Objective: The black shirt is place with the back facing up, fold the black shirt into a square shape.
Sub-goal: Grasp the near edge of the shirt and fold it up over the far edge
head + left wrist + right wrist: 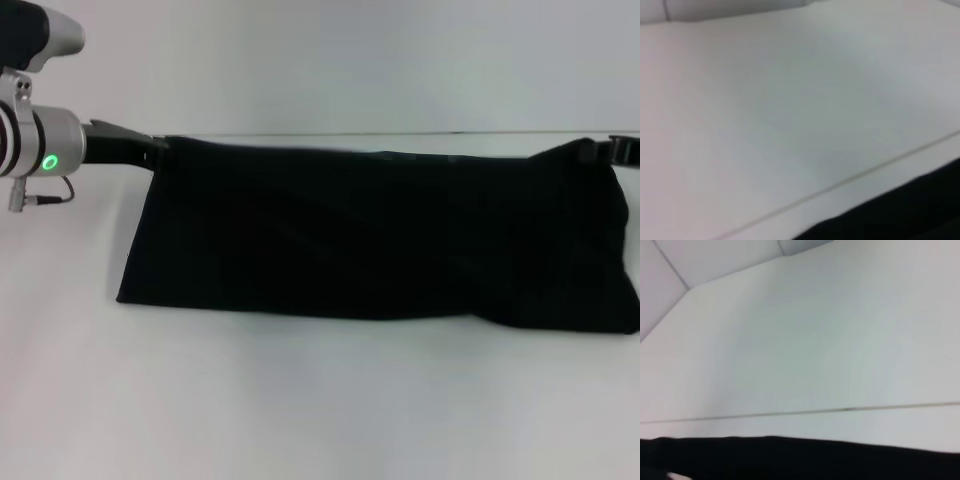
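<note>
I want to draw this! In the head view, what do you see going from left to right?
Left arm's silver wrist with a green light → left hand at the shirt's top left corner → black shirt hanging across the middle → right hand at its top right corner.

lab-like test bench: bare white table (320, 420), plain white wall (350, 60) behind
</note>
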Available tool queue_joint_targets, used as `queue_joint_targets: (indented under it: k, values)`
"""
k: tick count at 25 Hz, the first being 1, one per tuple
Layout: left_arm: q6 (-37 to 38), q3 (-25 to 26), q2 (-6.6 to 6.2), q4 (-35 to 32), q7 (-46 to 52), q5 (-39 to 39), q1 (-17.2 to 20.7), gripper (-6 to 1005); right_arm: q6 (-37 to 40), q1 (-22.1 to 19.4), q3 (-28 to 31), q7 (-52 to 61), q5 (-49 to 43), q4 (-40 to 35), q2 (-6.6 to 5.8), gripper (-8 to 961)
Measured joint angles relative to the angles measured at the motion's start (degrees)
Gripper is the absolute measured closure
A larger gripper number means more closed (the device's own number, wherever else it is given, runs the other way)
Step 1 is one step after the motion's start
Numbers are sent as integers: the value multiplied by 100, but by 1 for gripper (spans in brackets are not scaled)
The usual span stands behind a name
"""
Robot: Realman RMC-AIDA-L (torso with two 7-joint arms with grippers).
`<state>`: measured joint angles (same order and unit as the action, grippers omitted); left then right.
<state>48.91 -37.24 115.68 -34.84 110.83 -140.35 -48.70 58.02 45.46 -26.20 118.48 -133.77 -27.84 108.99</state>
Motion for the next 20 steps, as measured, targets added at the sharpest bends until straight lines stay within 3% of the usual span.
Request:
queue_joint_targets:
  k: [11, 20]
  values:
    - [-857, -32, 24, 248, -62, 40, -147, 992, -744, 260, -64, -25, 45, 183, 77, 915]
    - [-1418, -38, 141, 569, -289, 12, -260, 953, -1301, 341, -118, -180, 45, 371, 129, 915]
